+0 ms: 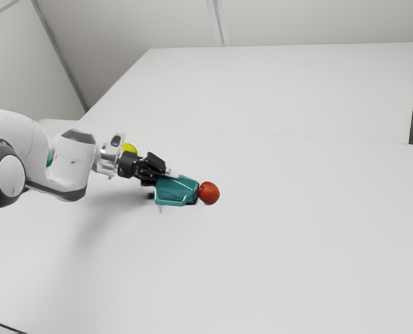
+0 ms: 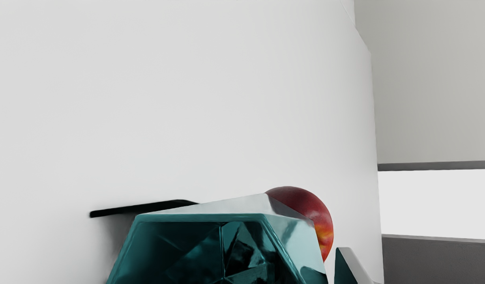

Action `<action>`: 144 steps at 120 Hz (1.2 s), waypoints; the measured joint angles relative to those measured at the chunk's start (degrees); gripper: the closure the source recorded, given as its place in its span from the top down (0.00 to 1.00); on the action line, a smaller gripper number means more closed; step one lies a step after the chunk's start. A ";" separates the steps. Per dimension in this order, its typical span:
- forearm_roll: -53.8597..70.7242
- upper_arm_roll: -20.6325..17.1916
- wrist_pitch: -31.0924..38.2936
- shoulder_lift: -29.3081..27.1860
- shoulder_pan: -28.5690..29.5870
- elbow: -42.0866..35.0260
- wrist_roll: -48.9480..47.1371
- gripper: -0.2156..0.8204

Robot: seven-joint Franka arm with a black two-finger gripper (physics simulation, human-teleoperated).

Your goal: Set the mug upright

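Plainly, the relation your coming move turned on was the line from the claw [image 1: 172,173] through the mug [image 1: 174,192] to the apple [image 1: 208,193]. You had the mug tipped over on its side, low at the table [image 1: 276,264], right at the claw's tip, with its body reaching onward toward the exterior view's right. Its open mouth [image 2: 203,252] looked back at your hand's camera; its closed end pointed away, toward the apple, which sat against that end or just beside it. So the mug's long axis ran much the way your hand pointed, rather than across it.

Whether your claw was clamped on the mug or merely alongside its wall, you could not tell from either view. Nor could you be sure that the mug's whole side bore on the table.

With the mug lying so, standing it up called, in my judgement, for a sure hold near the mouth, then for that end to rise and swing over the closed end until the base sat flat. The apple was your likeliest trouble: it crowded the very end you needed as a pivot, and a push along the axis might have rolled it off or let the mug skid after it.
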 joint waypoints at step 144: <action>71.03 -8.44 24.67 -4.00 -0.69 7.85 -33.55 0.04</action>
